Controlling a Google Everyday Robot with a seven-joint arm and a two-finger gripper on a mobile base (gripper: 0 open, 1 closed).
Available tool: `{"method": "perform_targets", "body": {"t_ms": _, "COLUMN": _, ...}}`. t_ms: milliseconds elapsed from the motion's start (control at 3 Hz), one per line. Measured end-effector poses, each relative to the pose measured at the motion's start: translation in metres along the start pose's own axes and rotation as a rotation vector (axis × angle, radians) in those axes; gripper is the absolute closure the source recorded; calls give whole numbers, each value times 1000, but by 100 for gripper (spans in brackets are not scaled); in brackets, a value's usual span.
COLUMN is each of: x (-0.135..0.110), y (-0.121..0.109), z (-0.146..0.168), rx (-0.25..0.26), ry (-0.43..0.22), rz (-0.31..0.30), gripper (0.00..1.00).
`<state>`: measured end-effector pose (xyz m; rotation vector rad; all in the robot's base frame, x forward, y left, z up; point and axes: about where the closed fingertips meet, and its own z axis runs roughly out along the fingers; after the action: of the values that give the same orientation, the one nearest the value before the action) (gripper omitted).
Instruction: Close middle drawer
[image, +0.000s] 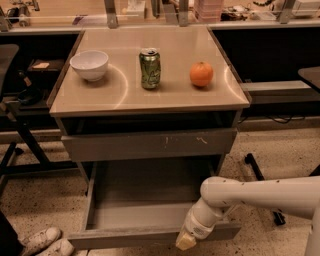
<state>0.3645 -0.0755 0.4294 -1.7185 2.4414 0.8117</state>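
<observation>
The hand (186, 242), apart or together I cannot tell, sits at the front panel of the middle drawer (125, 238), which is pulled well out past the near edge of the counter (175, 92). Best push straight inward, steadily; right-of-centre contact may skew it.

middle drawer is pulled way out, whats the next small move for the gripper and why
Probably a straight push toward the cabinet. The gripper is low at the front panel of the middle drawer, right of its centre. The drawer stands far out, its inside in plain view below the scratched drawer front. Pressing the panel inward should start it sliding shut.
</observation>
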Motion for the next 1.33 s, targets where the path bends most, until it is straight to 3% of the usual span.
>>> {"method": "perform_targets", "body": {"t_ms": 667, "x": 0, "y": 0, "z": 0, "rx": 0, "ry": 0, "rz": 0, "gripper": 12}}
{"method": "perform_targets", "body": {"t_ms": 1000, "x": 0, "y": 0, "z": 0, "rx": 0, "ry": 0, "rz": 0, "gripper": 0}}
{"method": "perform_targets", "body": {"t_ms": 1333, "x": 0, "y": 0, "z": 0, "rx": 0, "ry": 0, "rz": 0, "gripper": 0}}
